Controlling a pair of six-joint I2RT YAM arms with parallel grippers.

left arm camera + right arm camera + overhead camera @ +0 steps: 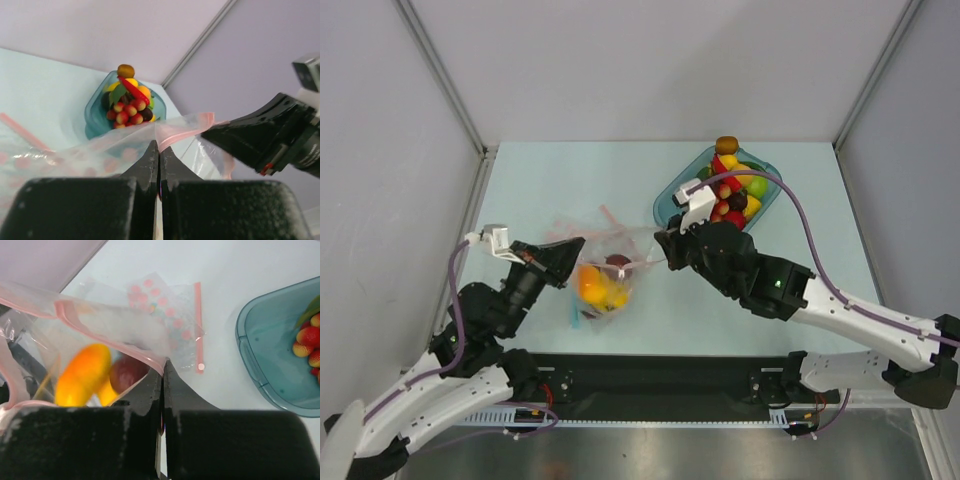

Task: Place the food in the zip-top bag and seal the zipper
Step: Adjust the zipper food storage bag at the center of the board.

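Left gripper [563,262]: my fingers were pressed together on the left end of the zip-top bag [605,275], pinching its pink edge (the left wrist view showed no gap between them).

Right gripper [665,250]: my fingers were likewise clamped, on the bag's right end at the rim.

Where the bag was: it hung between my two grippers over the near middle of the table [550,170], touching both.

Long axis: the zipper [180,131] ran left to right from one gripper to the other. In the right wrist view its two pink lips stood apart, so I judged the mouth open and not yet sealed.

Inside the bag: an orange piece [82,375] and a dark red fruit [127,375] lay side by side at the bottom, seen through clear, crumpled film.

Rest of the food [732,190]: it was heaped in the teal dish [665,200], far and right of the bag, much nearer my right gripper than my left.

Coming move, as I judged it: the right arm was the one placed to fetch more, while the left held the mouth. Sealing would mean running along that left-right strip.

Also there: a second bag [160,310] with pink dots lay flat on the table just beyond the held one.
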